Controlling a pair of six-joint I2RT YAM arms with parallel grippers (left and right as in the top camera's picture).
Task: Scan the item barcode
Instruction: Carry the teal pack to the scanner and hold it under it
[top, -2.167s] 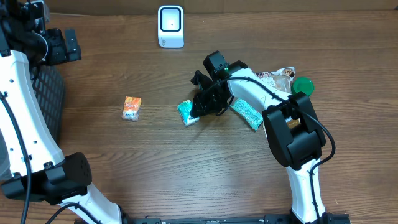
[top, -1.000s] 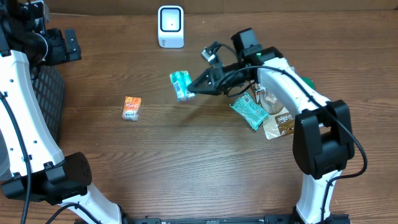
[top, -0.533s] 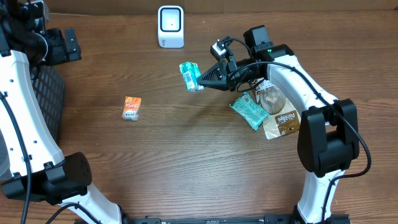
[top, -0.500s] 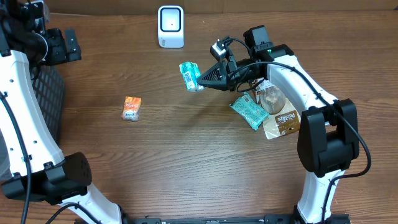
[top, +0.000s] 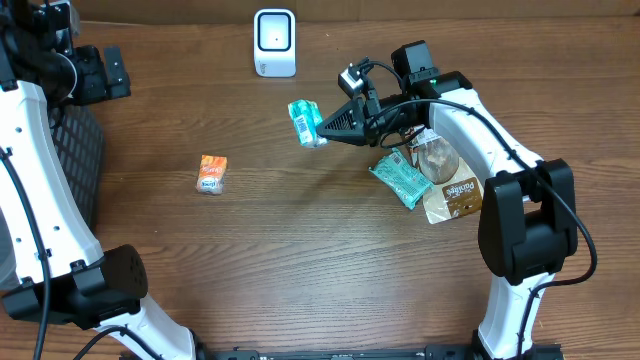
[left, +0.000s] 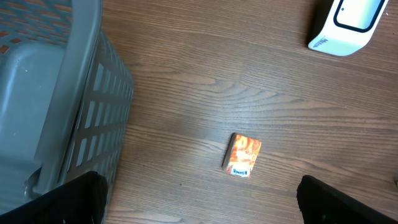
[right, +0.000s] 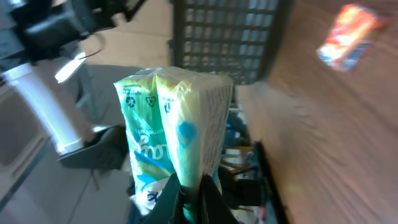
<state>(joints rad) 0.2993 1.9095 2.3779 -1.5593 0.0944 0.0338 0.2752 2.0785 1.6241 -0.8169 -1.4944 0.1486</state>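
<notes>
Two tools of mine are over one brown wooden counter (top: 300, 260), which fills nearly the whole overhead view. At its left edge stands a grey slatted basket (left: 56, 93). I can see its wall and part of a plain grey inside, but I cannot make out whether anything lies in it. My left tool (left: 199, 205) hangs just beside the basket, its fingers spread as wide as they go and holding nothing.

At the far edge of the counter stands the white scanner (top: 274, 42), upright. My right tool (top: 325, 128) is clamped tight on the teal packet (top: 306, 122), pinching its lower edge. The packet is held up off the counter, in front of the scanner and a little to its right, near it but not touching. From the right wrist the packet (right: 174, 118) stands upright above my fingers (right: 171, 193), with the basket's grid blurred behind it.

By my right arm lie a brown packet (top: 460, 195), a flat teal wrapper (top: 398, 181) and a clear bag (top: 437, 155), close together. A small orange packet (top: 211, 174) lies alone on the left half of the counter.
</notes>
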